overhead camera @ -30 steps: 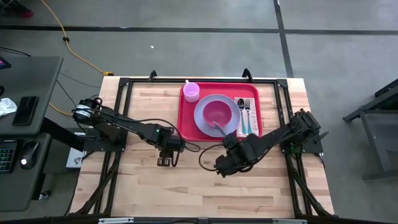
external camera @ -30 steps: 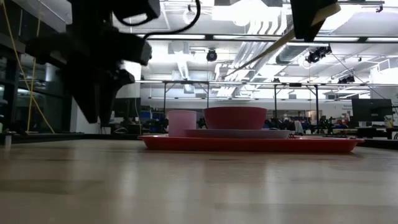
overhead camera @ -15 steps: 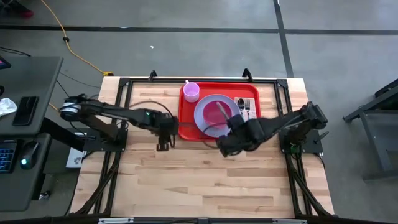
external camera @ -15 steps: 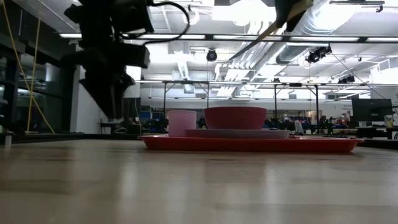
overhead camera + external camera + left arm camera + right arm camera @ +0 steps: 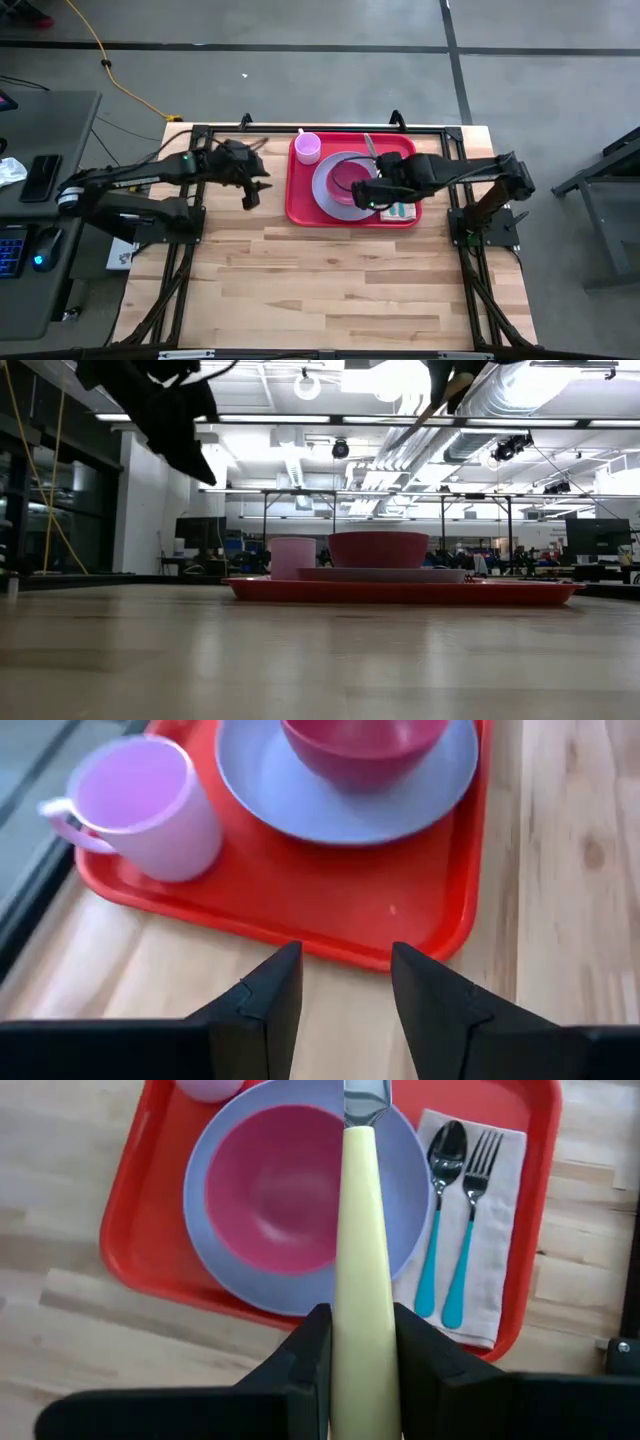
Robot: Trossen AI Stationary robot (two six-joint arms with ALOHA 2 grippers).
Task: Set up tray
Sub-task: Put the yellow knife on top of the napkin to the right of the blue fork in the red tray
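Note:
The red tray lies at the table's far middle. It carries a lavender plate, a pink bowl, a lavender cup, and a white napkin with a spoon and a fork. My right gripper hangs over the plate, shut on a cream-handled knife. My left gripper is open and empty, raised just off the tray's left edge. My right gripper pinches the knife's cream handle between its two fingers. The knife lies along the fingers, and its metal blade sticks out ahead toward the table's far edge. It is lifted clear above the bowl and the plate.
The spoon and the fork, both teal-handled, lie side by side on the napkin at the tray's right end. Bare wooden tabletop spreads toward the near edge. A black frame borders the table.
Both grippers have moved from the table's middle toward its far edge. The right one carried the knife from off the tray's near side to above the plate and bowl. The left one rose and moved toward the far edge, ending beside the tray's left edge.

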